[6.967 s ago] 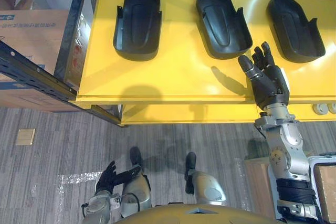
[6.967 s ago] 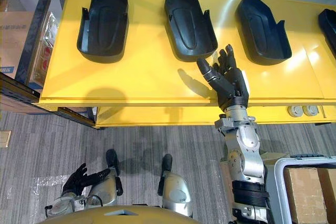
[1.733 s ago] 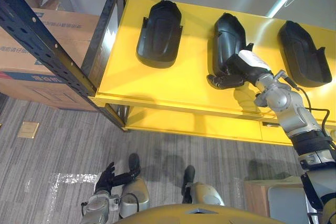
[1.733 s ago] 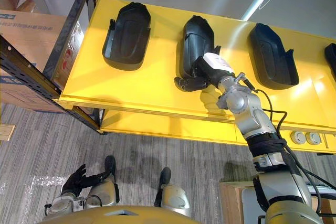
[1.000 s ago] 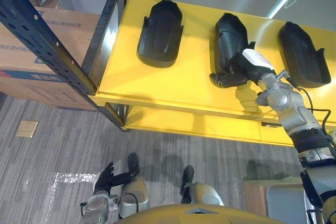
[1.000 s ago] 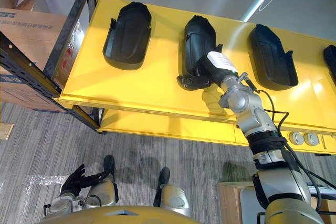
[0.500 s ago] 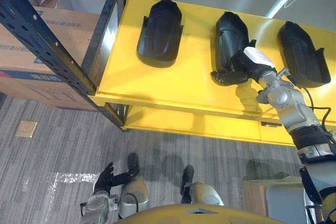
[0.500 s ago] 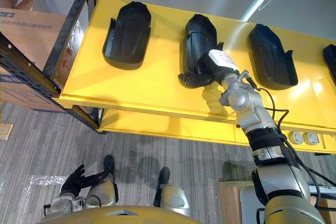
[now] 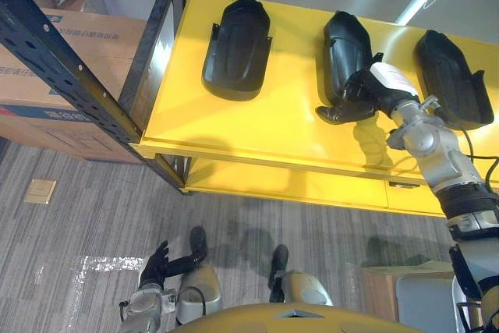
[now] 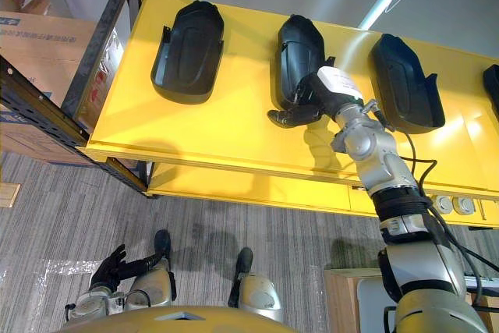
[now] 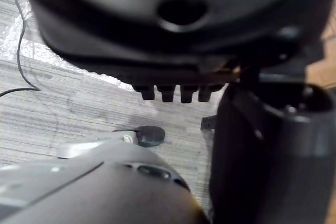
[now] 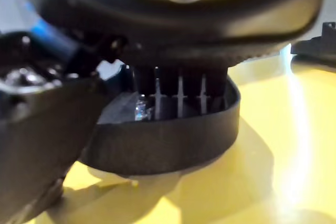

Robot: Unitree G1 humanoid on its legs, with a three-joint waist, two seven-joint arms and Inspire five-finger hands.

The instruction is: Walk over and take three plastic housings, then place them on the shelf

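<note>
Nearest to me, my left robot hand (image 9: 158,261) hangs low over the grey carpeted floor (image 9: 78,216), loose and straight-fingered, with nothing in it. Its own wrist view shows what the head views cannot: the fingers (image 11: 170,94) as a short row of dark tips over the carpet.

Past the floor stands the yellow bench (image 9: 234,130), with a black rack (image 9: 70,68) and cardboard boxes (image 9: 74,37) at its left end. My right arm reaches up over the bench's front edge, and my right robot hand (image 9: 359,93) is closed on the near end of the middle housing (image 9: 345,44). From the head views, dark fingertips poke out to the left, just below that housing, which looks narrower than its neighbours, as if tipped on edge. The right wrist view gives the grip itself: fingers hooked over the rim and into the hollow, the thumb (image 12: 42,124) outside the wall, and a shadow on the yellow surface beneath the shell.

Farther back, the left housing (image 9: 238,48) and the right housing (image 9: 448,76) lie flat on the bench, hollow side up, well apart from the gripped one. The right eye view also catches the edge of a fourth housing (image 10: 491,87) at the bench's far right.
</note>
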